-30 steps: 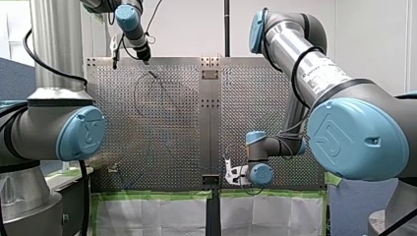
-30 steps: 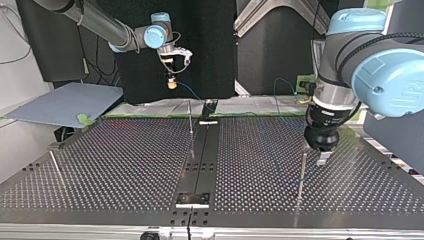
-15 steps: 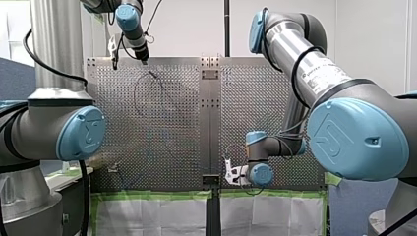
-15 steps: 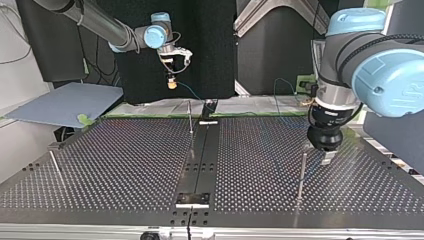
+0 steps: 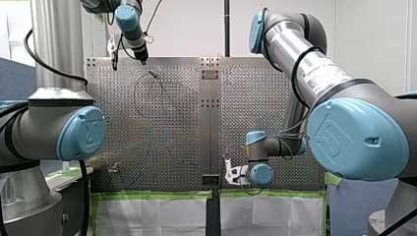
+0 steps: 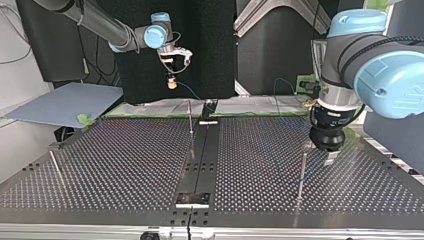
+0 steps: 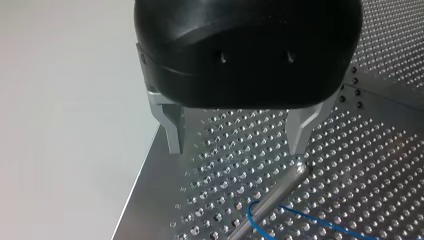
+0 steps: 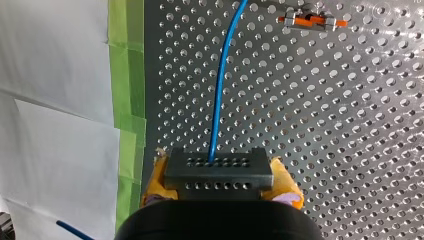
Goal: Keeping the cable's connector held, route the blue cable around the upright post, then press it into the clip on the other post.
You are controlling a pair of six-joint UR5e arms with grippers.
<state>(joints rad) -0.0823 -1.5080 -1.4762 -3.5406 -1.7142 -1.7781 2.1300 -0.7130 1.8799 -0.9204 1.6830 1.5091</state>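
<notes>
Between the yellow pads of the clenched right pincer sits the dark, hole-drilled rectangular connector; its thin blue cable runs over the perforated metal board. Metal-fingered, the left pincer stands released above a round metal post crossed by the cable.

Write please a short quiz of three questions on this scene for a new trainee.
1. True or false: my left hand is shut on the blue cable.
2. What does my right hand hold? A) a screw B) the black connector C) nothing
3. Fill in: in the left wrist view, the cable curves at the metal ____.
Key: 1 false, it is open; 2 B; 3 post.
</notes>
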